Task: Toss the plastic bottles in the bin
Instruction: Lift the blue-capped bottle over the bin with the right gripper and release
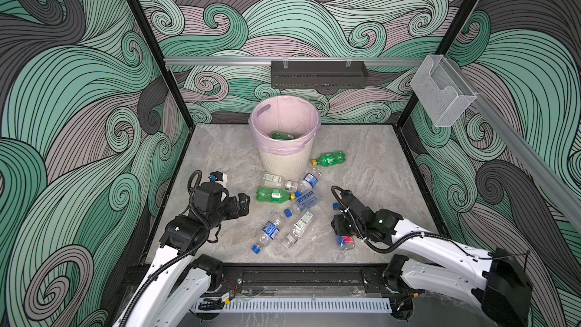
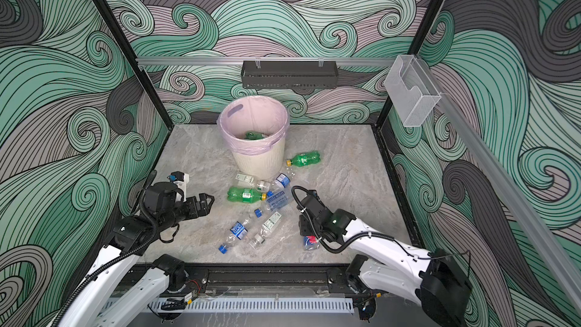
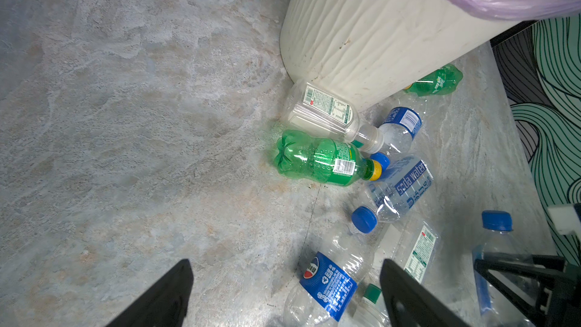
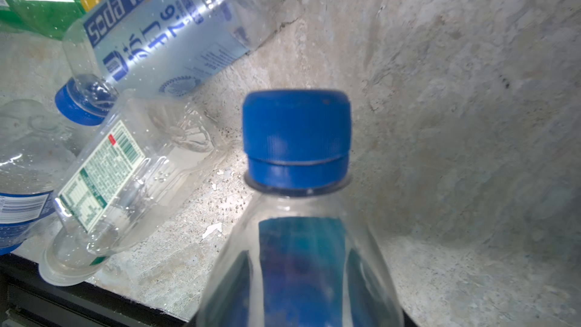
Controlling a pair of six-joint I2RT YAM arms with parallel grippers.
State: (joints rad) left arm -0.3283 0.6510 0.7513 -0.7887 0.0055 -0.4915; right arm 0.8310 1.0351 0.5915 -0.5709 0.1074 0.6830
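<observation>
Swirling green-and-grey walls [image 1: 78,121], a marbled grey table [image 1: 377,184]. On the left, the left fingers [image 3: 166,297] are spread wide, holding nothing, above bare table just left of the litter. Centre far, the bin [image 1: 284,160] stands upright with a green bottle [image 1: 279,135] already inside. The plastic bottles [image 1: 273,195] lie scattered in front of it, a yellow-capped bottle [image 1: 330,158] at its right. Near right, the right fingers [image 1: 341,226] are clamped on a blue-capped bottle [image 4: 297,139], its cap pointing to the far side.

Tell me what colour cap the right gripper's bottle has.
Blue. The clear plastic bottle has a blue round cap, clearest in the right wrist view.
</observation>
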